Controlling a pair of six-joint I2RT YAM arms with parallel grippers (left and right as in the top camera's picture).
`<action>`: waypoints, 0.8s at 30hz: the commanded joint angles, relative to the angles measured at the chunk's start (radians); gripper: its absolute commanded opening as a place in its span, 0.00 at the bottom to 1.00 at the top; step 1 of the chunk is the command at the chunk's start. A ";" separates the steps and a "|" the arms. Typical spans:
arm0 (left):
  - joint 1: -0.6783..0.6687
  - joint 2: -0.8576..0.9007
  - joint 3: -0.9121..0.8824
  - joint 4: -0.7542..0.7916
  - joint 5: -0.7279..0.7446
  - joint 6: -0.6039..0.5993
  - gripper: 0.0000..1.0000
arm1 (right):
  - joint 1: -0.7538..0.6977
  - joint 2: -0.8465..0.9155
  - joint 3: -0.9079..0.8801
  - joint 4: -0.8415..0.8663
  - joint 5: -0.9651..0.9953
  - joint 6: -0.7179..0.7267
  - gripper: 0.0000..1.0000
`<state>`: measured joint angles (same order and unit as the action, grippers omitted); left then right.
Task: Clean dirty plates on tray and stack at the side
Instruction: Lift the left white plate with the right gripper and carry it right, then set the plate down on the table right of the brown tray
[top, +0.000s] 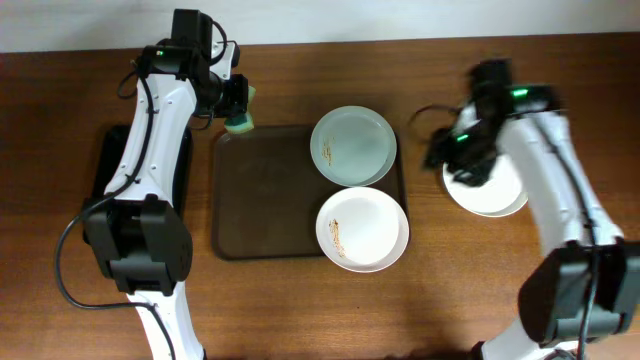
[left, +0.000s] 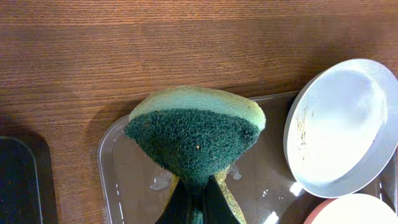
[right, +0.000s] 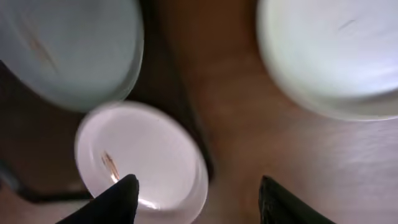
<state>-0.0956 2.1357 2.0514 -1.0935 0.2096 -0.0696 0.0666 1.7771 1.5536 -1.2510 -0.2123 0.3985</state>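
The brown tray (top: 262, 200) holds two plates at its right end. The faintly greenish plate (top: 353, 146) is at the back and the white plate (top: 362, 229) with an orange-brown smear is in front. A third white plate (top: 492, 192) lies on the table right of the tray. My left gripper (top: 238, 108) is shut on a green sponge (left: 196, 134) above the tray's back left corner (left: 124, 180). My right gripper (top: 450, 155) is open and empty, between the tray and the third plate. The blurred right wrist view shows the smeared plate (right: 143, 162), the greenish plate (right: 68, 50) and the third plate (right: 336, 56).
A narrow glossy black tray (top: 110, 170) lies left of the brown tray, under my left arm; its corner shows in the left wrist view (left: 18, 180). Wooden table surrounds everything.
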 joint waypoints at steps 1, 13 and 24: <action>-0.003 -0.006 0.012 0.004 0.004 -0.006 0.01 | 0.120 -0.005 -0.131 0.009 0.040 0.090 0.57; -0.010 -0.005 0.012 0.003 0.004 -0.006 0.01 | 0.203 -0.003 -0.504 0.377 0.024 0.063 0.33; -0.010 -0.004 0.012 0.005 0.004 -0.005 0.01 | 0.205 -0.004 -0.356 0.244 -0.047 0.040 0.04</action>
<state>-0.0990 2.1357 2.0514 -1.0916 0.2096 -0.0700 0.2638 1.7721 1.1252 -0.9974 -0.2272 0.4538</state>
